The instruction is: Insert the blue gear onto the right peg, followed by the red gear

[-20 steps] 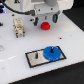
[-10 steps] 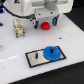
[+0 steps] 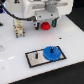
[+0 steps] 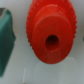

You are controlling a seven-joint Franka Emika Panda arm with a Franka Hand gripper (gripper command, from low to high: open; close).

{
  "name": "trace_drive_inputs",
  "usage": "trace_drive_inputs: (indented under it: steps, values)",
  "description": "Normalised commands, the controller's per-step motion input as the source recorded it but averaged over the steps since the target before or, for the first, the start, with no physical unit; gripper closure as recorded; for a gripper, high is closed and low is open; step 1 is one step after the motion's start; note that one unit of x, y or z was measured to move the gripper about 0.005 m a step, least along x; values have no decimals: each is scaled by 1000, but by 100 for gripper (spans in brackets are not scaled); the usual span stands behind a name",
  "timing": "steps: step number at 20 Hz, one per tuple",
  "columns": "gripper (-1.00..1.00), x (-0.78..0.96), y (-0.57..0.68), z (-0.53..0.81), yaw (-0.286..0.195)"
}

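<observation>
The blue gear (image 3: 51, 52) lies flat on the right end of the black-framed pale plate (image 3: 34, 60); the right peg pokes up through its centre hole. The left peg (image 3: 36, 56) stands bare. The red gear (image 3: 46, 25) lies on the white table at the back, right under my gripper (image 3: 45, 21). In the wrist view the red gear (image 4: 50, 32) fills the middle, its centre hole facing the camera. A teal finger (image 4: 6, 35) stands apart from the gear's side with white table between them, so the gripper is open around the gear without touching it.
A small white and dark fixture (image 3: 19, 28) stands on the table to the exterior view's left of the gripper. The arm's white body (image 3: 42, 7) hangs over the back of the table. The table's front edge runs just below the plate.
Hardly anything has changed. The gripper stays over the red gear, perhaps a little lower. The blue gear and the plate have not moved.
</observation>
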Motion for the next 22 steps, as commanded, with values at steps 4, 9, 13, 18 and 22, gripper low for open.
trace_drive_inputs:
  steps: [4, 9, 13, 18, 22]
  values:
    - [100, -30, 96, 187, 0]
    - [100, 195, 149, 504, 0]
    - [100, 509, 38, 604, 0]
    - [100, 668, 5, 638, 0]
    - [100, 684, 0, 644, 0]
